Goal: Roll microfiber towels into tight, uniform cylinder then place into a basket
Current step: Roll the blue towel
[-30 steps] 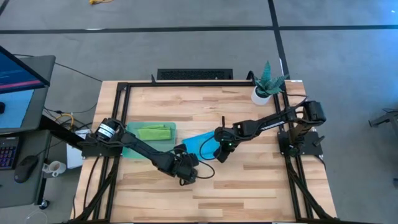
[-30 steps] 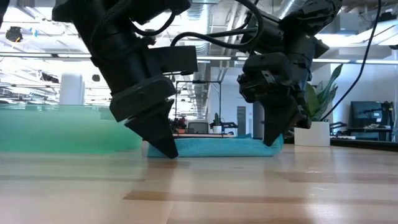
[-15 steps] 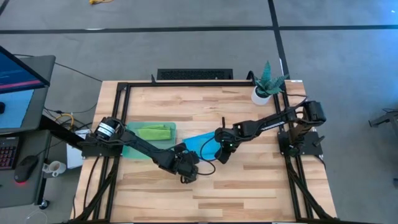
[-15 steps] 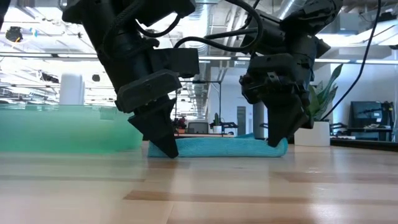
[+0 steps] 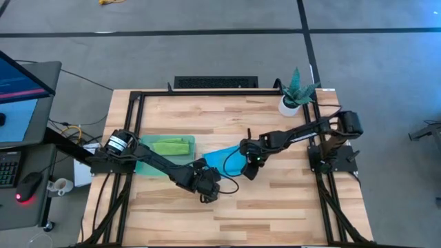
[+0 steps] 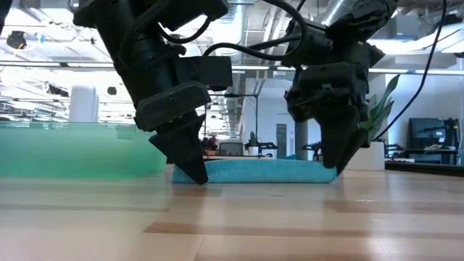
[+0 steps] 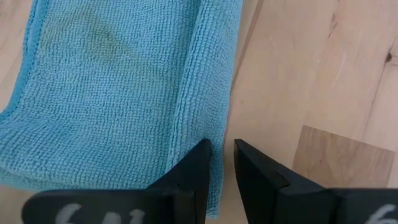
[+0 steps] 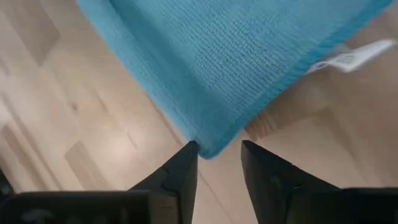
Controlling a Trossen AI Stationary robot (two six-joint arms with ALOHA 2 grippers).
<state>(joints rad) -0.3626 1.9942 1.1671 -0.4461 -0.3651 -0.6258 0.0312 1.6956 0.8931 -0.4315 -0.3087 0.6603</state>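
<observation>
- The blue towel lies flat on the worktop, between the two hands.
- The left hand is down at one end of the towel. Its fingers are close together with a small gap, and the towel's folded edge sits just in front of one tip. I cannot tell if it pinches the cloth.
- The right hand is at the other end. Its fingers are spread a little, and a corner of the towel pokes just in front of the gap. It holds nothing.
- The green towel already lies in the basket, off to the side past the left hand.
- I think the step now is to start rolling the blue towel.
- To do it well, both hands should grab the same edge, one at each end.
- They should turn the edge over together and at the same speed, so the roll stays even.
- Keep the cloth pulled snug, or the roll will be loose and lumpy.
</observation>
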